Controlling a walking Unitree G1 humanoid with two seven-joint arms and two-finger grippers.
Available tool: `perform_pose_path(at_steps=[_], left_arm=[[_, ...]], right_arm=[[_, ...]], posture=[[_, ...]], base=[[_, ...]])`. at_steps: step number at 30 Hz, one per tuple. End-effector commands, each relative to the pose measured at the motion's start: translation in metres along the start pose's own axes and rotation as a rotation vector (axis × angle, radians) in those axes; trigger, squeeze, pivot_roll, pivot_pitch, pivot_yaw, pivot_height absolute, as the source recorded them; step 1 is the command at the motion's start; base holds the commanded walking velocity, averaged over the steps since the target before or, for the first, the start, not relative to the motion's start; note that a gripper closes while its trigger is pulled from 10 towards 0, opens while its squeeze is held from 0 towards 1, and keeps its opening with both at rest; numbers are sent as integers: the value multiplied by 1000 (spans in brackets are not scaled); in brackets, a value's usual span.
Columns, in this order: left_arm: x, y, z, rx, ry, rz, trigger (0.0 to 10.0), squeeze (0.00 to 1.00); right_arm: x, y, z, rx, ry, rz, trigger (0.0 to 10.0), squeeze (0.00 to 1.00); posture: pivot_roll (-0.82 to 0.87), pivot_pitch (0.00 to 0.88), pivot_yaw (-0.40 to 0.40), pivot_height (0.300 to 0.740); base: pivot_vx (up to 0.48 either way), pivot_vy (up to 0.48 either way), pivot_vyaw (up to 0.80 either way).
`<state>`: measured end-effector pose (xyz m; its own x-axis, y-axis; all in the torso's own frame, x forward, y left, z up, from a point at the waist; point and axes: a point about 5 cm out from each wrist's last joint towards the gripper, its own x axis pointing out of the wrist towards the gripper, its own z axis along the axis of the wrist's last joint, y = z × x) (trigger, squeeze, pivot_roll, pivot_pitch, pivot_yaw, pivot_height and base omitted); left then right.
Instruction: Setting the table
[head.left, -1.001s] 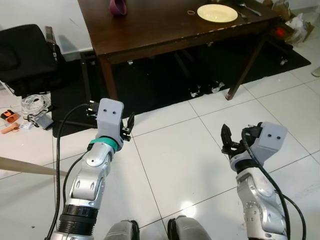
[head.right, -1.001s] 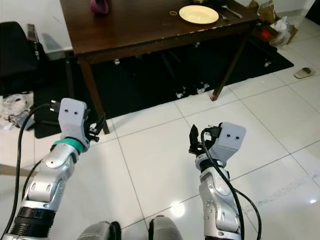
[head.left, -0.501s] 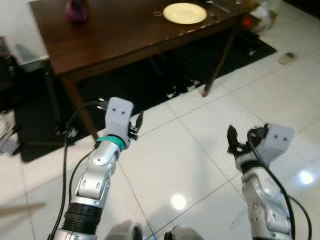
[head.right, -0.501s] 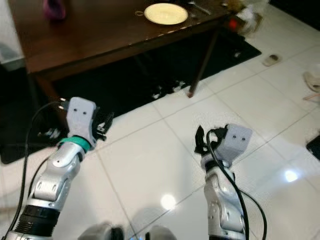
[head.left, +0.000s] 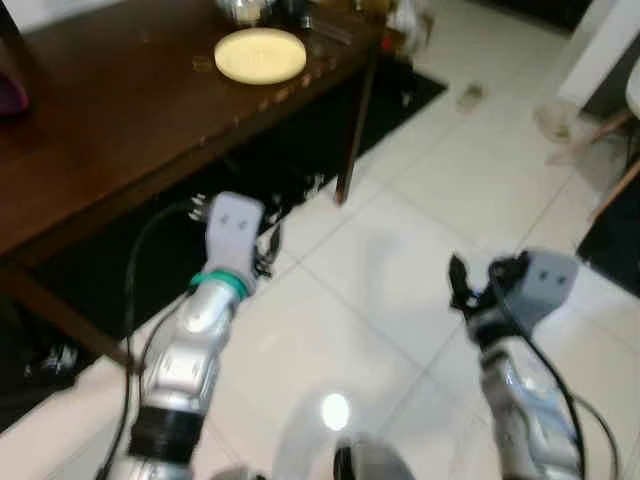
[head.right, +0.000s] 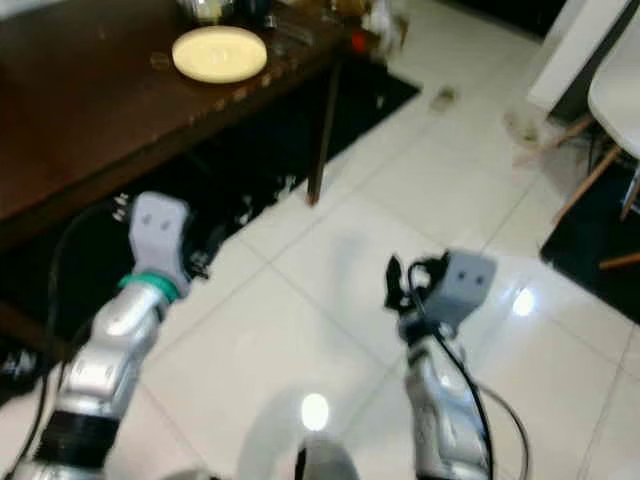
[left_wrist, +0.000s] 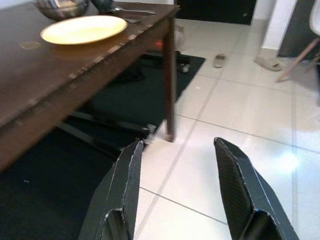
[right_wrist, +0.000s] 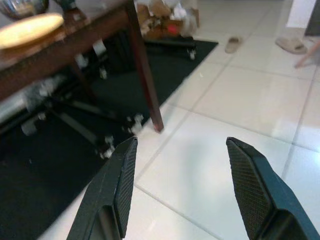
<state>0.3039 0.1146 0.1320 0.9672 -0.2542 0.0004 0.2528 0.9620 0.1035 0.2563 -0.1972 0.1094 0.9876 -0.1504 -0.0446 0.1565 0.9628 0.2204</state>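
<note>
A dark wooden table (head.left: 120, 120) stands ahead on my left. A pale yellow plate (head.left: 261, 54) lies near its right end, with a metal bowl (left_wrist: 60, 6) and a fork (left_wrist: 132, 11) behind it. Both arms are raised over the white tile floor, short of the table. My left gripper (left_wrist: 177, 145) is open and empty, near the table's front edge and below the level of the plate (left_wrist: 83, 29). My right gripper (right_wrist: 180, 142) is open and empty too, over bare tiles to the right of the table leg (right_wrist: 145, 70).
A black rug (left_wrist: 125, 105) with wheeled chair bases lies under the table. Slippers (right_wrist: 233, 44) lie on the tiles beyond it. Bags and clutter (right_wrist: 165, 15) sit past the table's end. A white chair (head.right: 615, 100) stands at the far right.
The whole view has swung to the right and is blurred, so the table now sits on the left and the chair has come into view. Both arms hold the same pose, fingers open.
</note>
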Motion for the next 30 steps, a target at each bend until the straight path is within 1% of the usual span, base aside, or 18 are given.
perform_pose_path(at_steps=[1, 3, 4, 5, 7, 8, 9, 11, 14, 20, 21, 22, 23, 24, 26, 27, 28, 30], left_arm=[[-4, 8, -6, 6, 23, 27, 10000, 0], [-2, 7, 1, 30, -18, 24, 10000, 0], [-2, 7, 1, 30, -18, 24, 10000, 0], [0, 6, 14, 60, -77, 15, 10000, 0], [0, 6, 14, 60, -77, 15, 10000, 0], [2, 5, 33, 98, -164, 10, 10000, 0], [2, 5, 33, 98, -164, 10, 10000, 0], [3, 7, 47, 115, -224, 29, 10000, 0], [3, 8, 52, 119, -246, 49, 10000, 0], [2, 9, 55, 126, -259, 67, 10000, 0], [0, 11, 55, 129, -261, 87, 10000, 0], [0, 11, 55, 129, -261, 87, 10000, 0], [-1, 13, 55, 130, -261, 101, 10000, 0], [-1, 13, 55, 130, -261, 101, 10000, 0], [-4, 14, 56, 137, -270, 130, 10000, 0], [-5, 14, 57, 142, -276, 136, 10000, 0], [-5, 14, 57, 142, -276, 136, 10000, 0], [-5, 13, 60, 152, -290, 143, 10000, 0]], right_arm=[[-2, 5, -6, 13, 23, 11, 10000, 0], [2, 3, 3, -19, -20, 5, 10000, 0], [2, 3, 3, -19, -20, 5, 10000, 0], [8, -2, 19, -39, -78, -11, 10000, 0], [8, -2, 19, -39, -78, -11, 10000, 0], [16, -7, 44, -57, -169, -36, 10000, 0], [16, -7, 44, -57, -169, -36, 10000, 0], [24, -10, 66, -51, -243, -47, 10000, 0], [27, -9, 75, -39, -273, -46, 10000, 0], [30, -6, 79, -48, -280, -34, 10000, 0], [32, 3, 79, -45, -275, 13, 10000, 0], [32, 3, 79, -45, -275, 13, 10000, 0], [32, 9, 78, -42, -271, 48, 10000, 0], [32, 9, 78, -42, -271, 48, 10000, 0], [29, 33, 74, -27, -238, 227, 10000, 0], [27, 40, 73, -13, -225, 285, 10000, 0], [27, 40, 73, -13, -225, 285, 10000, 0], [25, 46, 73, 17, -209, 359, 10000, 0]], posture=[[-117, 0, 56, 740], [-115, 0, 57, 740], [-115, 0, 57, 740], [-114, 0, 57, 740], [-114, 0, 57, 740], [-110, 0, 57, 740], [-110, 0, 57, 740], [-106, 0, 55, 740], [-106, 0, 55, 740], [-100, 0, 51, 740], [-91, 0, 45, 740], [-91, 0, 45, 740], [-91, 0, 45, 740], [-91, 0, 45, 740], [-87, 0, 40, 740], [-87, 0, 40, 740], [-87, 0, 40, 740], [-92, 0, 42, 740]], base=[[480, 0, 0], [480, 0, 0], [480, 0, 0], [480, 0, 0], [480, 0, 0], [480, 0, 0], [480, 0, 0], [480, 0, 256], [480, 0, 600], [480, 0, 781], [480, 0, 788], [480, 0, 788], [480, 0, 788], [480, 0, 788], [480, 0, 788], [480, 0, 788], [480, 0, 788], [480, 0, 788]])
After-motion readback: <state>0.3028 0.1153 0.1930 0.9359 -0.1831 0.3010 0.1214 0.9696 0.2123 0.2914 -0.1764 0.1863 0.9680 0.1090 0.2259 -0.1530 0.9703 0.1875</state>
